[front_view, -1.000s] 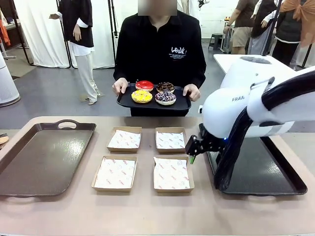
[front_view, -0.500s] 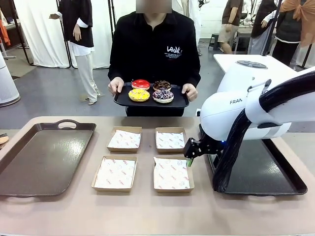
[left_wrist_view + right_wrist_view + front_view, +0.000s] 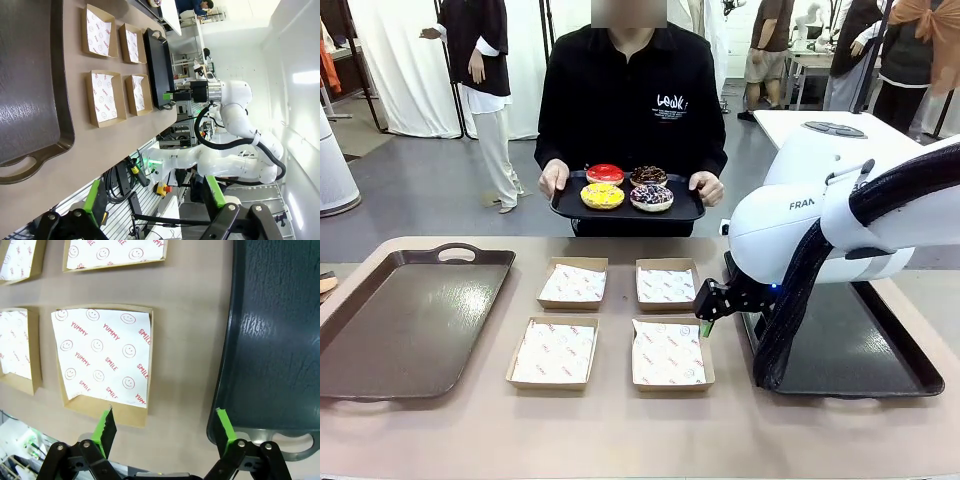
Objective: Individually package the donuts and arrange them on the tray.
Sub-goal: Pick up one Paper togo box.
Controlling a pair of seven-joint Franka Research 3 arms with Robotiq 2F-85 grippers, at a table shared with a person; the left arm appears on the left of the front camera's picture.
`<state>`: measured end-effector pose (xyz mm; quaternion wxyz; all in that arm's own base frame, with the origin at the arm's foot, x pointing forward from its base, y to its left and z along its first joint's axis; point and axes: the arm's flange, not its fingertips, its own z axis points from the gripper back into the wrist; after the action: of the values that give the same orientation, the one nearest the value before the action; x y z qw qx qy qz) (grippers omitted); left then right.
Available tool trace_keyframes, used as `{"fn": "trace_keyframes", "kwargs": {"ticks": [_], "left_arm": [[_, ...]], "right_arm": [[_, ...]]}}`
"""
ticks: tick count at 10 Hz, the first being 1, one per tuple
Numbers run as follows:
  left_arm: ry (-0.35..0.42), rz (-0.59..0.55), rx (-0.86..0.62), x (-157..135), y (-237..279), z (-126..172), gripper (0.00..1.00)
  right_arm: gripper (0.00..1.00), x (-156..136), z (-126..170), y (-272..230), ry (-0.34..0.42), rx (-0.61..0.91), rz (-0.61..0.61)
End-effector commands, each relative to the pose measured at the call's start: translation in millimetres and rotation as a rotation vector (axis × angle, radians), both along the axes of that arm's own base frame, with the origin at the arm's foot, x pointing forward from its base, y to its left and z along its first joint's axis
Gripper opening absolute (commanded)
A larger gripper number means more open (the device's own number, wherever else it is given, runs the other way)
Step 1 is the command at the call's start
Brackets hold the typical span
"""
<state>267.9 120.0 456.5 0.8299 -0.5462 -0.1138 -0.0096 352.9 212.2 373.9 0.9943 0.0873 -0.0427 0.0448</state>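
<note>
The table (image 3: 620, 430) carries a brown tray (image 3: 380, 350) on the robot's left, a dark tray (image 3: 870, 350) on its right and four empty paper-lined boxes (image 3: 550, 384) between them. The donuts (image 3: 603, 195) sit on a small black tray (image 3: 685, 208) held by the person opposite, so packaging looks not yet begun. The right gripper (image 3: 706, 318) hovers spread beside the near right box; the left gripper (image 3: 155, 197) is spread too. Next, a donut must come within reach.

Box liner paper (image 3: 102, 357) reads "YUMMY" and "SMILE" (red print) — right arm (image 3: 790, 232) shows "FRAN".
</note>
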Motion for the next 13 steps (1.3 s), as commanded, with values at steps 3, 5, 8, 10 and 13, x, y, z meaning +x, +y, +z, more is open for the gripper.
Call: {"fn": "trace_keyframes", "kwargs": {"ticks": [3,5,8,10,13], "left_arm": [[-0.013,-0.001,-0.017,0,1,1,1.0],[-0.013,-0.001,-0.017,0,1,1,1.0],[-0.013,-0.001,-0.017,0,1,1,1.0],[-0.013,-0.001,-0.017,0,1,1,1.0],[-0.013,-0.001,-0.017,0,1,1,1.0]], "right_arm": [[1.0,-2,-8,39,0.01,-0.116,-0.089],[1.0,9,-24,56,0.029,-0.161,-0.13],[1.0,30,-45,65,0.038,-0.163,-0.134],[0.89,39,-54,63,0.013,-0.149,-0.126],[0.0,42,-59,64,0.033,-0.158,-0.121]]}}
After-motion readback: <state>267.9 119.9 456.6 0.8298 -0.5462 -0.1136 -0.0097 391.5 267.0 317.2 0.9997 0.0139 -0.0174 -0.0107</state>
